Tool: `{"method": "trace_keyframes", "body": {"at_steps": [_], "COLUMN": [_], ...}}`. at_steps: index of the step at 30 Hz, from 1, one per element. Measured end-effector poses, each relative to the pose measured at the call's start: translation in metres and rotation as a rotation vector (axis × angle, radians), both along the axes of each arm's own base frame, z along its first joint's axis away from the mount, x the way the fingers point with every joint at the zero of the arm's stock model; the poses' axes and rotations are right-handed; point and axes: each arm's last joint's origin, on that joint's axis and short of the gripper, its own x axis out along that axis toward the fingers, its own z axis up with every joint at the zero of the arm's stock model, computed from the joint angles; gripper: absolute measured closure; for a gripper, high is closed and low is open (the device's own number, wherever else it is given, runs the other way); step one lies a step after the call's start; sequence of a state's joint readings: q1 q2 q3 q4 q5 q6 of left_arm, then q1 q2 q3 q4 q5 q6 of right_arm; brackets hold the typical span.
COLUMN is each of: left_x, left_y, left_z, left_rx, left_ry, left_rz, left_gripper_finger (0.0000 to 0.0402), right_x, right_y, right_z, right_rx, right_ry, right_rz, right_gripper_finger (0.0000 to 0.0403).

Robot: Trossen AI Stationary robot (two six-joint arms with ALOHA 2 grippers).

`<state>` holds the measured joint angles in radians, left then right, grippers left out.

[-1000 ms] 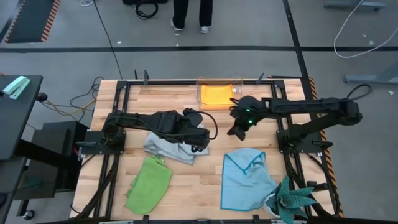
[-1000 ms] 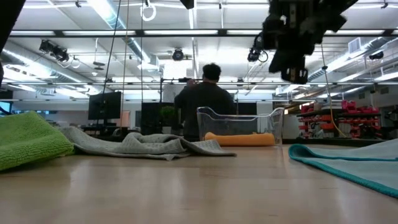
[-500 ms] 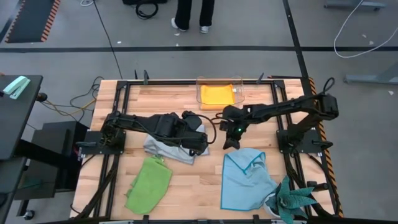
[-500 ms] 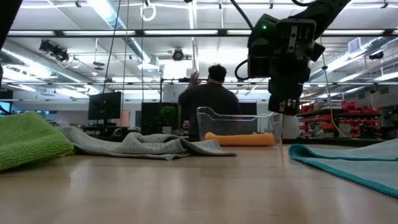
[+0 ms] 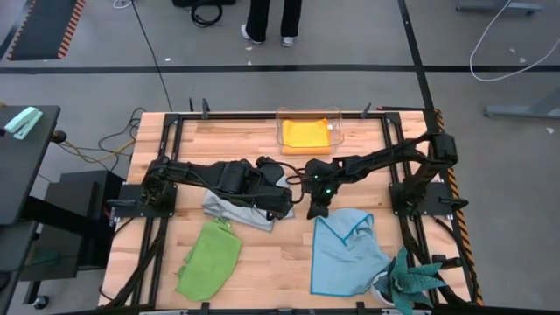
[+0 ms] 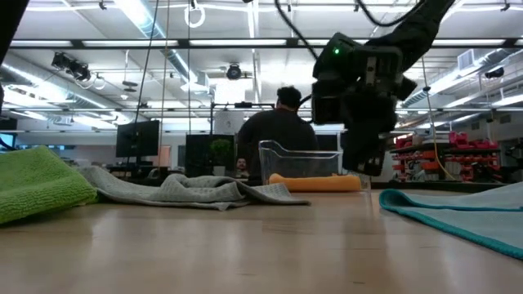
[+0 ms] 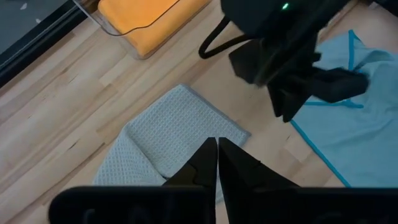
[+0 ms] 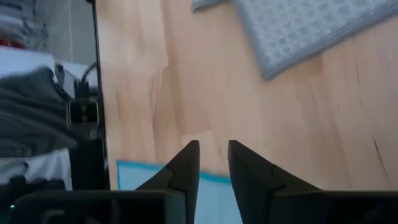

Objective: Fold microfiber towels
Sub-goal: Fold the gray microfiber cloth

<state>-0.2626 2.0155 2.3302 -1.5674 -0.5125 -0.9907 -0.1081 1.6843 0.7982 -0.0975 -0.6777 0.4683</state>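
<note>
The grey towel [image 5: 234, 210] lies rumpled on the table at mid-left and also shows in the left wrist view [image 7: 177, 134]. My left gripper [image 5: 284, 204] hangs shut above the grey towel's right edge and touches nothing. The light blue towel [image 5: 346, 254] lies spread at the near right. My right gripper [image 5: 315, 208] hovers narrowly open above the table [image 6: 364, 159], by the blue towel's far left corner [image 8: 143, 169]. The lime green towel [image 5: 210, 255] lies at the near left. The orange-yellow towel [image 5: 306, 133] lies folded in the clear box.
The clear plastic box [image 5: 332, 131] stands at the table's far edge. A teal spiky-leaved plant [image 5: 411, 284] stands at the near right corner, on the blue towel's edge. Bare wood [image 5: 280, 254] lies between the green and blue towels. A person [image 6: 278, 135] is beyond the table.
My right gripper has gone from beside the clear box toward the table's left and near edges, and down, to the blue towel's far left corner. The towels have not moved.
</note>
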Motion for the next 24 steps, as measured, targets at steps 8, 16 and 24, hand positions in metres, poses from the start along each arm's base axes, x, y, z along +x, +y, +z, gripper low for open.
{"method": "trace_keyframes", "body": {"at_steps": [8, 16, 24], "left_x": [0.001, 0.003, 0.003], "left_y": [0.000, -0.001, -0.001], "left_z": [0.000, 0.001, 0.001], "left_rx": [-0.004, -0.008, -0.007], "left_ry": [-0.012, -0.036, -0.034], "left_rz": [0.001, -0.004, -0.007], "left_gripper_finger": [0.0384, 0.0373, 0.0388], "right_x": [0.016, 0.016, 0.021], "right_y": [-0.015, -0.027, 0.000], "right_z": [-0.021, -0.026, -0.027], "right_rx": [0.065, 0.027, 0.022], "right_ry": [0.013, 0.080, 0.097], "right_rz": [-0.164, -0.340, -0.351], "right_gripper_finger": [0.0279, 0.0277, 0.0276]}}
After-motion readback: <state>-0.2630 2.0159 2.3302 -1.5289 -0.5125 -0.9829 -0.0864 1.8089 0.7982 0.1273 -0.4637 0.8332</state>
